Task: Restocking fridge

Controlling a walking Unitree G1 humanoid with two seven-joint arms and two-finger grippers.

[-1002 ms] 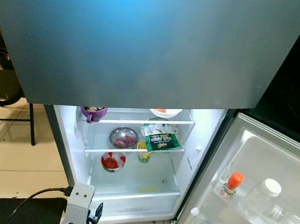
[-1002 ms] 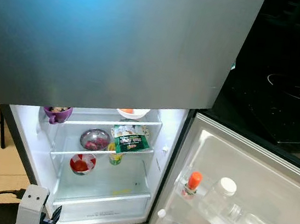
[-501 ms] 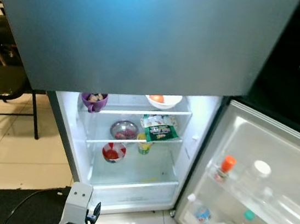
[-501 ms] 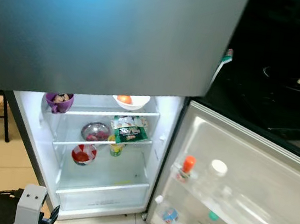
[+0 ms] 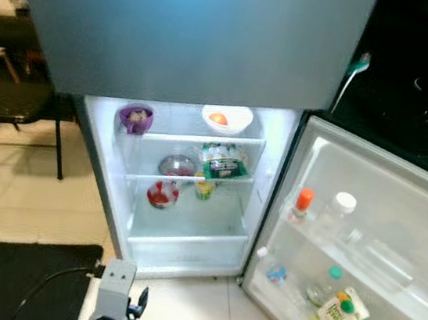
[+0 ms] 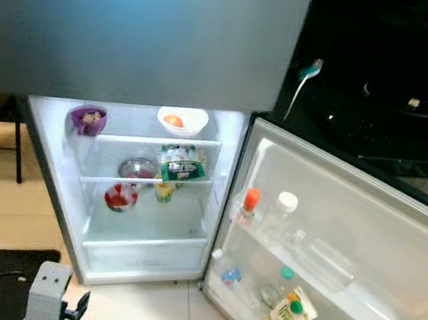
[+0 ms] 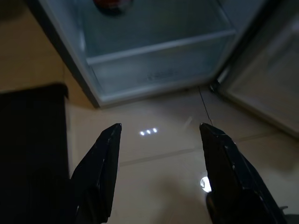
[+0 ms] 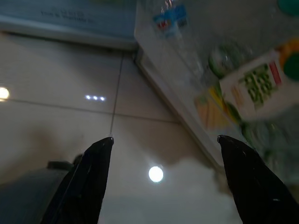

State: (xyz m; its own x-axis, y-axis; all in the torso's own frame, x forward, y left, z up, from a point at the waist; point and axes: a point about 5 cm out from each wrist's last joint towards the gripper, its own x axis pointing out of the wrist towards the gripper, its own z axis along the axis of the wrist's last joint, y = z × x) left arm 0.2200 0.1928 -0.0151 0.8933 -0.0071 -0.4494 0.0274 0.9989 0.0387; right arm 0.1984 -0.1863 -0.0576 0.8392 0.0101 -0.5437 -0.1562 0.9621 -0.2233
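The fridge (image 5: pixel 187 243) stands with its lower door (image 5: pixel 394 231) swung out to the right and its grey upper door (image 5: pixel 191 31) closed. The lit shelves hold a purple cup (image 5: pixel 135 117), a white bowl (image 5: pixel 226 118) with something orange, a metal bowl (image 5: pixel 177 165), a green packet (image 5: pixel 225 167), a yellow cup (image 5: pixel 204 189) and a red-and-white bowl (image 5: pixel 162 193). On the door racks are an orange-capped bottle (image 5: pixel 300 205), a white-capped bottle (image 5: pixel 336 212), a juice carton (image 5: pixel 338 310) and several green-capped bottles. My left gripper (image 7: pixel 160 127) hangs open over the floor tiles before the fridge. My right gripper (image 8: pixel 166 138) hangs open near the door's bottom rack.
A black chair (image 5: pixel 13 98) stands to the left of the fridge. A black mat (image 5: pixel 17 276) with a cable lies on the tiles at my left. A black counter with a cooktop (image 5: pixel 426 77) runs behind the open door.
The camera has drawn back and tilted: the fridge looks smaller and sits higher, and more of the door's lower rack and the floor shows. Nothing in the fridge has moved.
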